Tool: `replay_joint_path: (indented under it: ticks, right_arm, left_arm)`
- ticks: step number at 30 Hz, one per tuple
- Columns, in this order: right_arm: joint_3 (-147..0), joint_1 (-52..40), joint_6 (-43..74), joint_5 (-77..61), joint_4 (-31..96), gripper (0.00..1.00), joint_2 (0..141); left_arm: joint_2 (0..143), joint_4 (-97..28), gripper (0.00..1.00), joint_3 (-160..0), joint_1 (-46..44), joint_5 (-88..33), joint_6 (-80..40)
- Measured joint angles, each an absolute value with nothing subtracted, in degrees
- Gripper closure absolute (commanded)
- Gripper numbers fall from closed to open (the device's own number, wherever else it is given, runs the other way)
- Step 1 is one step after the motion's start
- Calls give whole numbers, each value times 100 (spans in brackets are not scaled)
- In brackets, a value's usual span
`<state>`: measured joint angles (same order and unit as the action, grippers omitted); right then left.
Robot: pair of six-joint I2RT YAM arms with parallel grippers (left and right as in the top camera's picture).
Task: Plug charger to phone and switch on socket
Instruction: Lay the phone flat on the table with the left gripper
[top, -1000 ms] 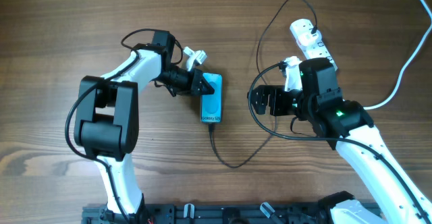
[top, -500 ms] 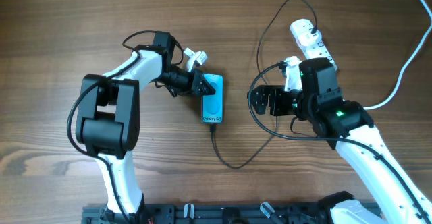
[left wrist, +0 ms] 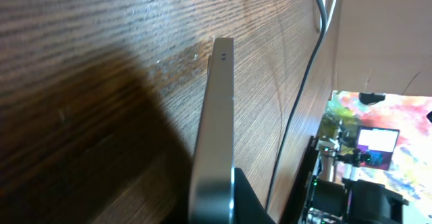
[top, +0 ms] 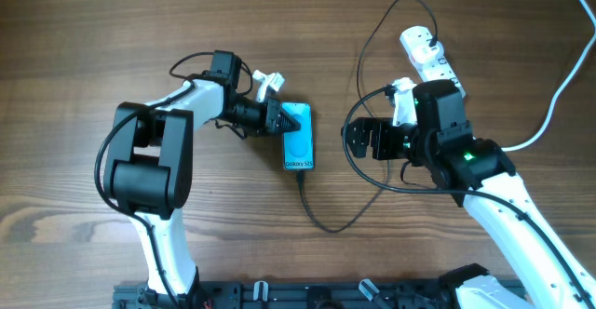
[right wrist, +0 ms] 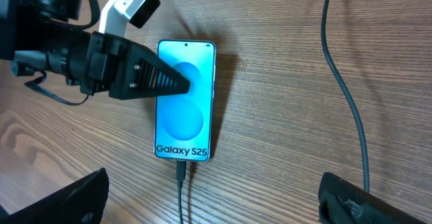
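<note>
The counter (top: 74,30) is dark wood, visible grain, fairly matt. The phone (right wrist: 183,126) has a glossy screen and smooth silvery edge; the charger (right wrist: 351,109) cable looks matt black.

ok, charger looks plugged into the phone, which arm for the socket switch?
Right. The power strip sits close by the right gripper, which is open and empty. The left gripper is shut, tip on the phone, farther from the strip.
</note>
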<state>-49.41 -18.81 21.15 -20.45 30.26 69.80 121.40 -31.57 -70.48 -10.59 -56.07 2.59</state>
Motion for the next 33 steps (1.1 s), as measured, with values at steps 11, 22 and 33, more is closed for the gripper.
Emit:
replay_joint_path:
  ticks: [11,22,33]
  right_arm:
    - [-4941,-1881,2115,-2045,3026,0,6980]
    - [-4941,-1881,2115,-2045,3024,0,6980]
    - [-4941,-1881,2115,-2027,3024,0,6980]
  left_arm:
    - [12202,-3039,96,-6982,-1055,-5629,49]
    - [12610,-3052,91,-6984,-1046,-5979,-95]
    - [12551,-3070,78,-7035,-1103,-5690,-67]
